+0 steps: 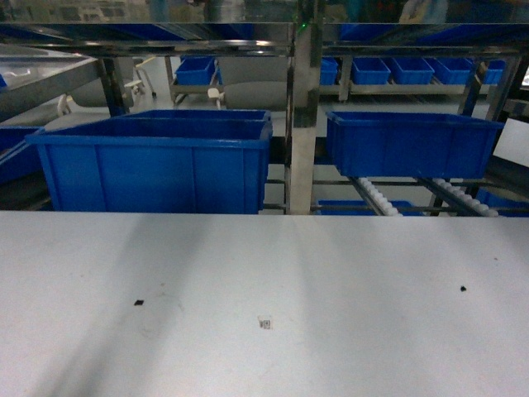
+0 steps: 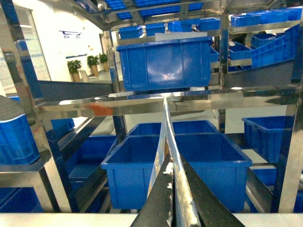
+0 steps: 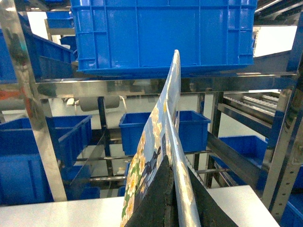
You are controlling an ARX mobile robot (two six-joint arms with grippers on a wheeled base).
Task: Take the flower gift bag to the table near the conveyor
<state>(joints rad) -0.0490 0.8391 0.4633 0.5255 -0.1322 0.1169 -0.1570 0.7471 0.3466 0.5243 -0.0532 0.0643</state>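
The flower gift bag (image 3: 158, 142) is a thin, flat paper or laminated item. It presents edge-on in both wrist views and bows slightly along its height, so it is judged light, flexible and easily creased. The glossy face is likely slippery. Grip it at an edge with moderate pressure; a hard squeeze may crumple it.

Left side: the left tool (image 2: 174, 198) is closed on a thin pale sheet edge that rises between its dark fingers (image 2: 158, 198). This edge (image 2: 166, 142) appears to be the same bag, though no print is visible from this side. The left wrist camera looks level toward the steel rack and its blue bins (image 2: 163, 64).

Right side: the right tool (image 3: 171, 198) is clamped on the lower edge of the bag, floral print facing left. The bag stands nearly upright and leans slightly right at its top.

Both arms are raised above the bench (image 1: 264, 306), with its surface visible at the bottom of each wrist view. Neither arm appears in the head view, which shows only a pale part of the bag at its right edge, the bench with its code sticker (image 1: 265, 322) and the conveyor (image 1: 384, 201) beyond. The bag is therefore held aloft, not yet set down.
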